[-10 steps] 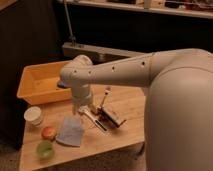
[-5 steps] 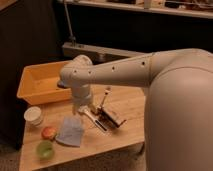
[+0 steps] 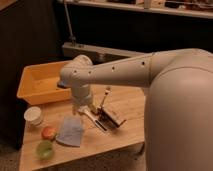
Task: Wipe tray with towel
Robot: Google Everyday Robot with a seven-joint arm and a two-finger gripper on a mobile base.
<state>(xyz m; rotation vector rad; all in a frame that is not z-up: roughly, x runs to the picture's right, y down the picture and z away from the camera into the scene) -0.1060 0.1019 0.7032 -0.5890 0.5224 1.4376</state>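
Checked against the preceding second: no movement found in arm, gripper or cloth; pose held, probably a pause ahead of the grasp. Located two-finger gripper [image 3: 84, 108] well above the light wooden table [image 3: 132, 102], near the towel on its right as seen in the camera view, not touching it as far as could be judged; fingers spread apart, nothing clamped between. Located soft pale blue-grey square towel [image 3: 70, 131] lying flat near the table's front edge, well outside the tray. Located large rectangular orange-yellow plastic tray [image 3: 26, 89] at the back-left of the table, no cloth inside, partly hidden behind the white arm. Noted small white round cup [image 3: 33, 115] in front of the tray, small orange-red round item [image 3: 48, 132] just beside the towel's left edge, and small green round item [image 3: 45, 149] nearer the front. Judged task at its very start: towel not yet picked up, wiping not begun. Judged next step as moving across and down onto the cloth, pinching a fold, then carrying it over the tray wall. Flagged risks: floppy cloth slipping free, or dragging the orange-red item along.
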